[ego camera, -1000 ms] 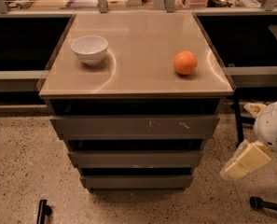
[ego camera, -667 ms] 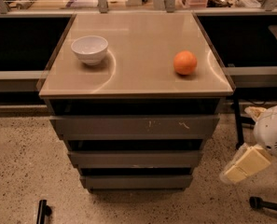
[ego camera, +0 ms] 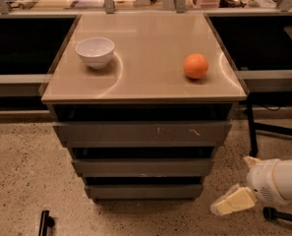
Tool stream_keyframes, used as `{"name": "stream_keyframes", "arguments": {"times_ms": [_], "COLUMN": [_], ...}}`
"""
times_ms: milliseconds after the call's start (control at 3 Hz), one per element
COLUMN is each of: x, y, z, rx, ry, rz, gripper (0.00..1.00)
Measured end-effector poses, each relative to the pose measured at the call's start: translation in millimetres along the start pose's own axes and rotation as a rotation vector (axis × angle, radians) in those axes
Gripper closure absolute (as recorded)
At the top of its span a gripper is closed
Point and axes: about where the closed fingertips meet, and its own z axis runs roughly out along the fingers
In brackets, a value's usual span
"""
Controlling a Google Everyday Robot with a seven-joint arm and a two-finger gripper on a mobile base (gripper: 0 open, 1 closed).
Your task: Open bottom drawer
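Note:
The bottom drawer (ego camera: 144, 191) is the lowest and narrowest of three grey fronts on the cabinet, and its flat front is pushed in. My gripper (ego camera: 242, 182) is low at the right, just above the floor and to the right of the bottom drawer's right end. It is apart from the drawer, open and empty. One cream finger (ego camera: 232, 202) points left toward the drawer.
A white bowl (ego camera: 95, 51) and an orange (ego camera: 195, 66) sit on the cabinet top (ego camera: 145, 82). The middle drawer (ego camera: 143, 167) and top drawer (ego camera: 141, 132) are above. A dark object (ego camera: 45, 222) lies on the speckled floor at left. A black stand leg (ego camera: 251, 132) is right of the cabinet.
My gripper has moved down and to the left, closer to the right end of the bottom drawer. The drawers, the bowl and the orange have not moved.

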Motion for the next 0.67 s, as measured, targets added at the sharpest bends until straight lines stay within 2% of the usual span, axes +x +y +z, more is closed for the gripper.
{"name": "stream_keyframes", "arguments": {"times_ms": [333,667], "x": [21,28], "y": [-8,-7], "z": [46,57], "rx": [-0.046,-0.069], "ry": [-0.054,-0.054], "rz": [0.073,0.090], "gripper": [0.00,0.00]}}
